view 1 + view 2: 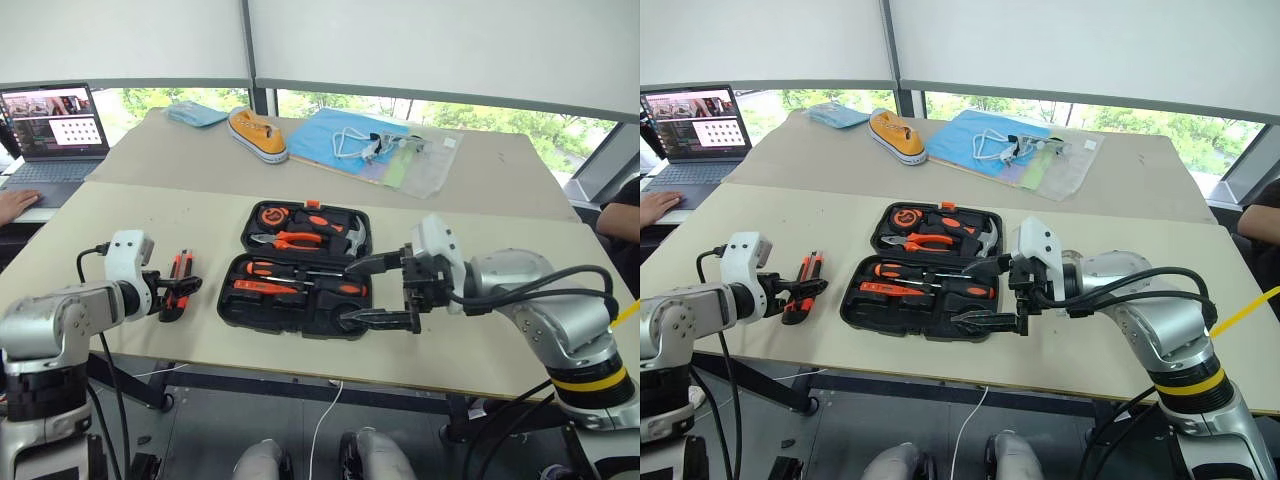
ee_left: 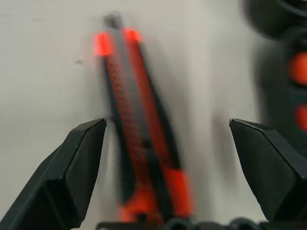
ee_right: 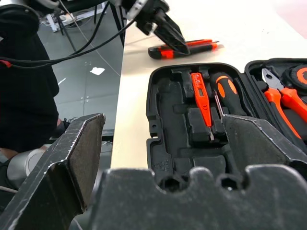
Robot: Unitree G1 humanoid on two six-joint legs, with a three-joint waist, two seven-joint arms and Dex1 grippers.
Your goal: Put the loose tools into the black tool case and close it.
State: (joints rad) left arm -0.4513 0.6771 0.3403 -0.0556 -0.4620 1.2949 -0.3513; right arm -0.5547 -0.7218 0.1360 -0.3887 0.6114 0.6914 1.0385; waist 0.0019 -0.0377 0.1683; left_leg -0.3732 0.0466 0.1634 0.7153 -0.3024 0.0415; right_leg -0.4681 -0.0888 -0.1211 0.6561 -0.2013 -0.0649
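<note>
The black tool case (image 1: 228, 300) lies open in the middle of the table. Its near half holds orange-black screwdrivers (image 1: 300, 272) and a slim orange screwdriver (image 3: 199, 98). Pliers (image 1: 295, 240), a hammer and a tape measure sit in the far half. An orange-black utility knife (image 1: 182, 265) lies on the table to the left of the case. My left gripper (image 2: 168, 122) is open and low over it, and the knife (image 2: 139, 129) runs between the fingers, ungripped. My right gripper (image 1: 347, 293) hovers open over the right end of the case's near half, holding nothing.
A second table behind carries a yellow shoe (image 1: 257, 135), a blue sheet (image 1: 340, 135) with cables and a laptop (image 1: 55, 130) at the far left. A person's hand (image 1: 15, 205) rests next to it. The table's front edge runs just below the case.
</note>
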